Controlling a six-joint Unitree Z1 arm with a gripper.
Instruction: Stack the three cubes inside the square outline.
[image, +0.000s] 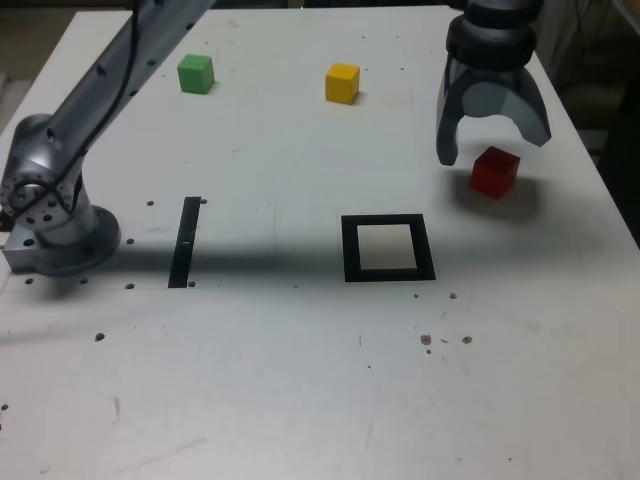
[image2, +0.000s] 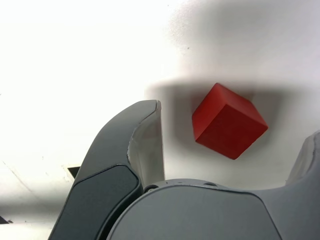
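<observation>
The red cube (image: 495, 170) (image2: 228, 121) rests on the white table at the exterior view's right. My gripper (image: 492, 140) (image2: 235, 135) hangs open just above it, jaws spread wide, nothing between them. In the wrist view the red cube lies on the table between the two fingers, touching neither. The yellow cube (image: 342, 83) sits at the back middle and the green cube (image: 196, 73) at the back left. The square outline (image: 388, 248), black with a pale centre, lies flat in front of the red cube, to its left, with no cube in it.
A narrow black strip (image: 185, 241) lies on the table left of the outline. The arm's grey base (image: 55, 225) stands at the exterior view's left edge, its link rising over the green cube's side. Small dark holes dot the table (image: 300, 380).
</observation>
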